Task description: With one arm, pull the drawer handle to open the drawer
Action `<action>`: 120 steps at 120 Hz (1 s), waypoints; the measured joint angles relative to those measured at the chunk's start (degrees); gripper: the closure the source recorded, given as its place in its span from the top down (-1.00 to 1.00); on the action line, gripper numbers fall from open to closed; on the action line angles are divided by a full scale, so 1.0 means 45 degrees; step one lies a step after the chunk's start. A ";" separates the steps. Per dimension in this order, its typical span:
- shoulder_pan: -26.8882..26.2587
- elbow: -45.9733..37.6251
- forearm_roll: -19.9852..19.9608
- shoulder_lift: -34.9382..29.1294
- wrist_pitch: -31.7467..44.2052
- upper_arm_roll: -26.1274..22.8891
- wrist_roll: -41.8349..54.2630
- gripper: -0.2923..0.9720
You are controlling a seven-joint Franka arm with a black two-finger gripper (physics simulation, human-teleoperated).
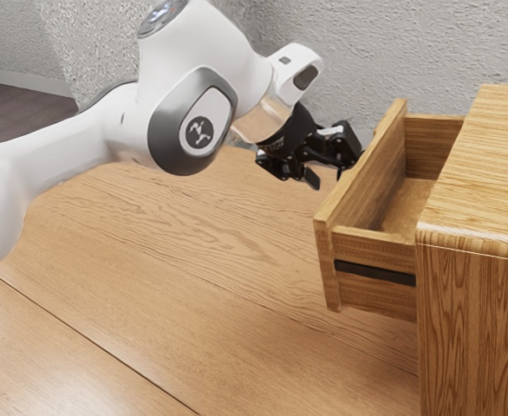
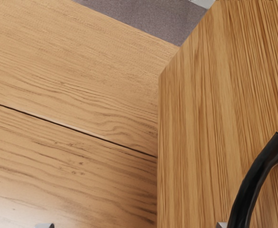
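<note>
The wooden drawer (image 1: 371, 195) stands pulled well out of the cabinet (image 1: 479, 286), and its hollow inside is visible. My black gripper (image 1: 328, 167) hovers just off the drawer's front panel near its top edge, open, with nothing between its fingers. In the wrist view the front panel (image 2: 210, 118) rises close to the hand. The curved black handle (image 2: 258, 183) lies on that panel just outside one fingertip (image 2: 221, 224), not between the fingers.
The cabinet stands on a wooden table (image 1: 193, 260) at the exterior view's right. Broad bare tabletop spreads below and to the left of the drawer. A grey textured wall (image 1: 384, 43) runs behind.
</note>
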 joint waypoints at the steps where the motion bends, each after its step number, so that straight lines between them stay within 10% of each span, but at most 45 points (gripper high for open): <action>1: 0.0003 -0.0007 0.0016 -0.0003 0.0006 -0.0002 -0.0011 0.15; 120: 0.0088 -0.0223 0.0105 -0.0148 0.0302 -0.0029 0.0015 0.17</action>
